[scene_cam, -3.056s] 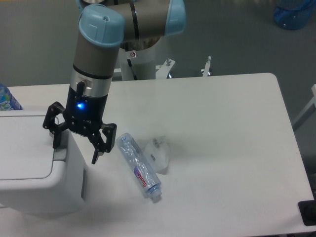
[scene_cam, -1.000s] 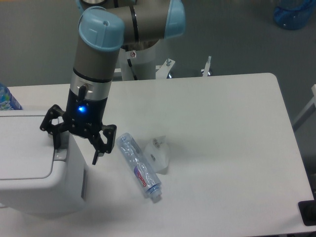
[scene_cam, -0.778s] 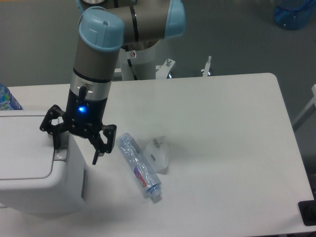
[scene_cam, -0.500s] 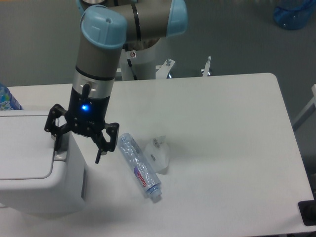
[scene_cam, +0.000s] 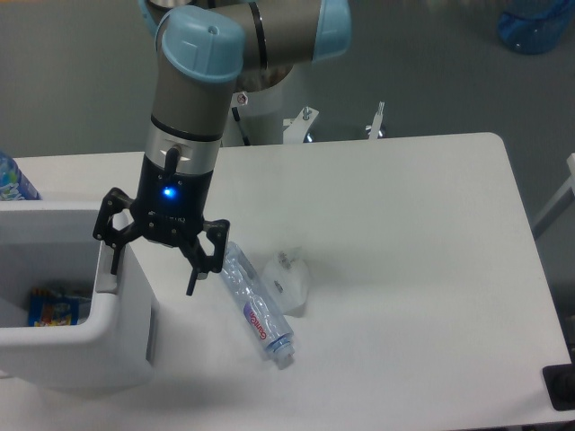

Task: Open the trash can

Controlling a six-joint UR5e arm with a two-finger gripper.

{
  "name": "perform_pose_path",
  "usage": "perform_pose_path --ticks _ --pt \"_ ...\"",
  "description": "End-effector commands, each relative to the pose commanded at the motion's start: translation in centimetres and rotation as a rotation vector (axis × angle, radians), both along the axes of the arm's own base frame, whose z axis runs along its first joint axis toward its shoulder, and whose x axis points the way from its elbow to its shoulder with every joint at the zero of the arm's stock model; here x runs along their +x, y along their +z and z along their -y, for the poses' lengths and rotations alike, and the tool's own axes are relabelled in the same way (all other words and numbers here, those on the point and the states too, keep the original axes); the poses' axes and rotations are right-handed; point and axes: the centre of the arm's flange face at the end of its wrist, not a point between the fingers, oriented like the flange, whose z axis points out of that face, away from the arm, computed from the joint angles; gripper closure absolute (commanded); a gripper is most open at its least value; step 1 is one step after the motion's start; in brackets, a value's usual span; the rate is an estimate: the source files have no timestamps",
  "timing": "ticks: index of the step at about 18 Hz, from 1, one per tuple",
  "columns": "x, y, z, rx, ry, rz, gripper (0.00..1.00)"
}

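The gripper (scene_cam: 154, 262), fingers spread wide and holding nothing, straddles the right wall of the white trash can (scene_cam: 117, 332), whose top now gapes open.

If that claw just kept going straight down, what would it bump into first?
Probably the trash can: the gripper's open jaws straddle its right wall, so the rim lies below. Depth is hard to judge.

Lab: robot arm (scene_cam: 193, 108) on pedestal behind plain white table (scene_cam: 404, 224), grey floor (scene_cam: 431, 72).
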Motion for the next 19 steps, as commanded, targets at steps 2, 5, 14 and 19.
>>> perform_pose_path --ticks 2,5,14,19 --pt "-0.1 0.7 0.0 0.013 -0.011 -0.015 0.0" --pt "-1.2 2.3 0.2 0.037 -0.014 -0.058 0.0" --pt "-5.6 1.5 2.7 -0.113 -0.084 -0.283 0.0" --pt "-8.6 0.6 5.2 -0.239 -0.168 -0.353 0.0"
